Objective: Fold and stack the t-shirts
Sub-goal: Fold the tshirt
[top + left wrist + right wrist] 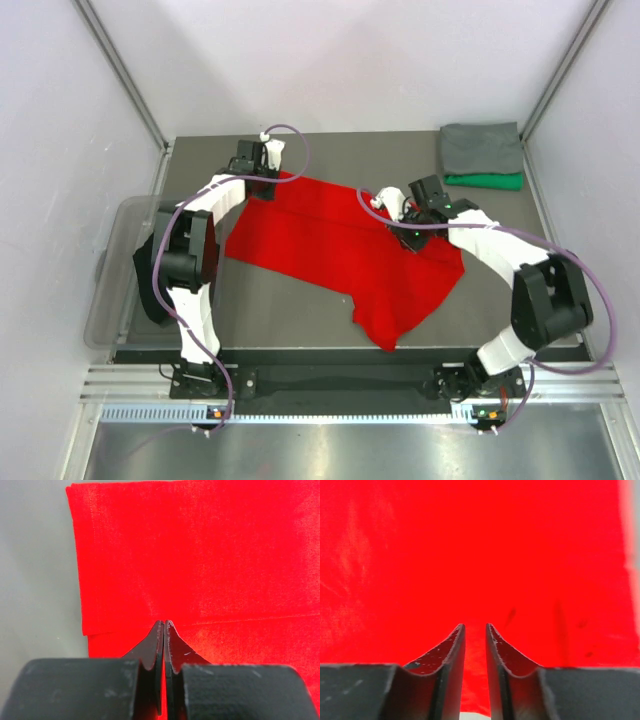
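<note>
A bright red t-shirt [320, 245] lies partly folded across the middle of the table. My left gripper [258, 188] is at its far left corner. In the left wrist view my left gripper [164, 623] has its jaws pressed together with nothing between them and the red cloth [200, 555] flat beneath. My right gripper [408, 230] is on the shirt's far right part. In the right wrist view my right gripper [475, 626] has its jaws close together but slightly apart, with red cloth [470, 545] showing through the gap. A folded grey t-shirt [481, 147] lies on a folded green t-shirt [486, 181] at the back right.
A translucent plastic tub [118, 262] stands off the table's left edge, with dark cloth [150, 285] in it behind the left arm. Metal frame posts rise at the back corners. The red shirt's lower part [395, 315] hangs towards the table's near edge.
</note>
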You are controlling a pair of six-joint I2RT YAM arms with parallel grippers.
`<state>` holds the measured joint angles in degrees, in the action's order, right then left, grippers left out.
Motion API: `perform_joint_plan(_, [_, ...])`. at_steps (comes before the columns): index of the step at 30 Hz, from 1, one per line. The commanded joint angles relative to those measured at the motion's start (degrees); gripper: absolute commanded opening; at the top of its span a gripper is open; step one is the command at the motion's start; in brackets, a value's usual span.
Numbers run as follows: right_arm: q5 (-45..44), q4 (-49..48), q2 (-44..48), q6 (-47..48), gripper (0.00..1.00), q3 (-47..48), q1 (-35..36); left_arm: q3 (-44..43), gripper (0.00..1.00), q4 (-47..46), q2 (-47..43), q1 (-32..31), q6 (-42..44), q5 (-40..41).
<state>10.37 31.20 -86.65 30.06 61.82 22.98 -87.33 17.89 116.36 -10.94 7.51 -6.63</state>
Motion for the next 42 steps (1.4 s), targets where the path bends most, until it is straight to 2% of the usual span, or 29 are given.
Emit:
perform_joint_plan(1, [3.4, 3.4, -4.2, 0.3, 0.22, 1.2, 0.6, 0.8, 0.00, -2.8, -3.6, -0.1, -0.3, -0.7])
perform_joint_plan(9, [-1.1, 2.4, -10.9, 0.3, 0.19, 4.1, 0.6, 1.2, 0.00, -3.1, -3.3, 0.0, 0.1, -0.1])
perform_joint_plan(24, [-10.0, -2.7, -15.2, -2.0, 0.17, 6.5, -2.9, 0.8, 0.00, -2.9, -2.5, -0.1, -0.1, -0.4])
perform_joint_plan(36, [-15.7, -5.4, -16.0, -1.2, 0.20, 11.3, -3.2, 1.6, 0.00, -3.0, -3.2, -0.2, -0.2, -0.5])
perform_joint_plan(42, [-14.6, -5.6, -13.9, -1.2, 0.23, 10.7, -3.1, 2.4, 0.00, -3.4, -3.7, -0.2, -0.1, -0.8])
